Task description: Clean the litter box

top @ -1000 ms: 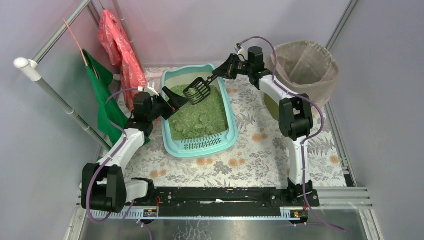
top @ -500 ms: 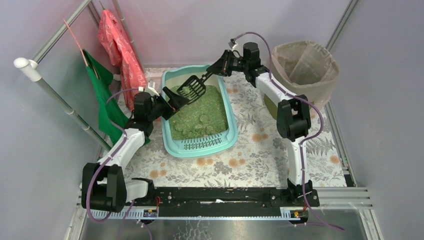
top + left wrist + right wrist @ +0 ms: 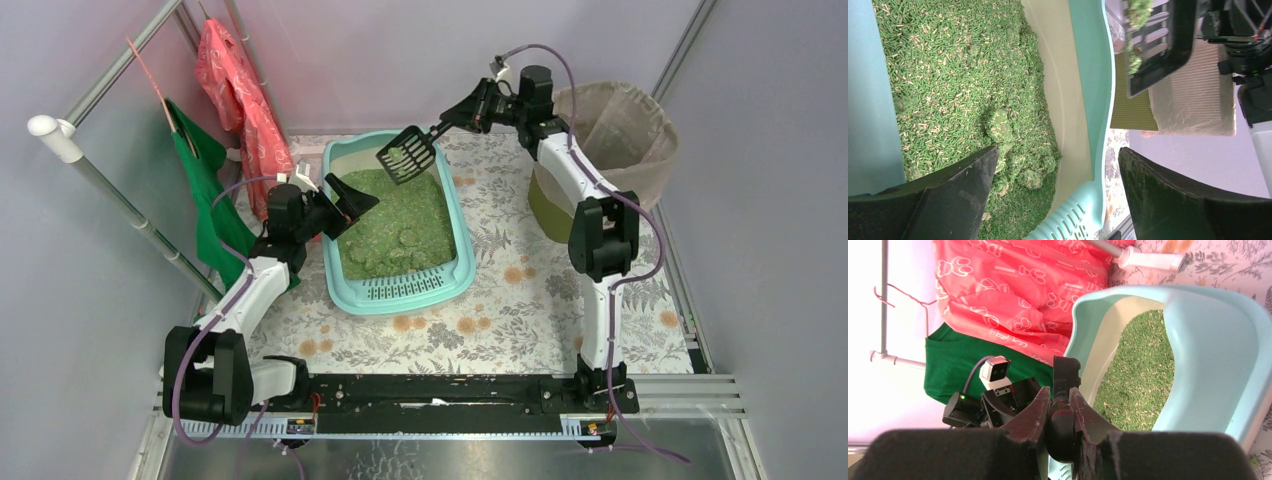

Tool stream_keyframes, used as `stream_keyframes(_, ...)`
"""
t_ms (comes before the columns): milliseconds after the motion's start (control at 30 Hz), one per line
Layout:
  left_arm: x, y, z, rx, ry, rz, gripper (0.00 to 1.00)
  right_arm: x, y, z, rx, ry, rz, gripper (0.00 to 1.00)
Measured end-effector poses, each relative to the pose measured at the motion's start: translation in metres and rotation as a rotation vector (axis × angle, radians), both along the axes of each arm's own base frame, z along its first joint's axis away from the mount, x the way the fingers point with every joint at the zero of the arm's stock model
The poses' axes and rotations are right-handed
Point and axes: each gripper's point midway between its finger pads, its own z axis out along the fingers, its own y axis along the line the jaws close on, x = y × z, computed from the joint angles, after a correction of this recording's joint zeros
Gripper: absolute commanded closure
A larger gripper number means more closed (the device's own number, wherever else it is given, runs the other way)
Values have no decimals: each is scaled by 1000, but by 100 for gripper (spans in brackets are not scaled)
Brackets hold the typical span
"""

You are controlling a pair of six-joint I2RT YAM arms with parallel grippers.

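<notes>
Noted right claw point(image 3: 458, 116) pinched tight on the handle of a black slotted scoop point(image 3: 406, 156), raised clear of the table. Found the scoop's blade out ahead of that claw, carrying a green clump point(image 3: 399, 157), above the far end of the litter box point(image 3: 461, 262). Placed the litter box below and ahead of the right claw, directly beneath the left claw point(image 3: 352, 200).

From the right wrist, saw only the fingers point(image 3: 1034, 415) closed around the round handle end. Lost almost all of the blade behind the claw, and the load with it. Cannot tell how much of the handle sits inside the grip.

Noted left claw spread wide, holding nothing, low over the green granules point(image 3: 948, 75) by the box's left wall. From the left wrist, saw both fingers point(image 3: 948, 200) cut off by the lower frame edge. Cannot tell whether the tips touch the granules. Spotted lumps point(image 3: 998, 127) in the granules just ahead of it. Caught the scoop only in part there, cropped by the top edge.

Logged an olive bin point(image 3: 545, 208) with beige bag point(image 3: 612, 128) behind the right claw, partly hidden by the arm. Logged a red garment point(image 3: 240, 100) and a green garment point(image 3: 205, 185) hanging off to the left claw's outer side.
</notes>
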Motion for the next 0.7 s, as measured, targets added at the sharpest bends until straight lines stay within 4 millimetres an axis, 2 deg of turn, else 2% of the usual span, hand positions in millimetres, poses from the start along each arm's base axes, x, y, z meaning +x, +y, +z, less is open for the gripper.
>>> stream_keyframes(133,0,0,0,0,-1,0,1,0,-19,27,21,-38,-23,100)
stream_keyframes(233,1,0,1,-1,-6,0,1,-5,-33,59,61,-84,-26,100)
stream_keyframes(400,1,0,3,-2,-14,0,1,-8,-74,108,102,-172,-80,100)
stream_keyframes(533,1,-1,3,-5,-14,-2,1,-4,-98,122,115,-187,-119,100)
stream_keyframes(700,1,-1,3,-6,-14,-4,1,2,-117,124,128,-162,-150,100)
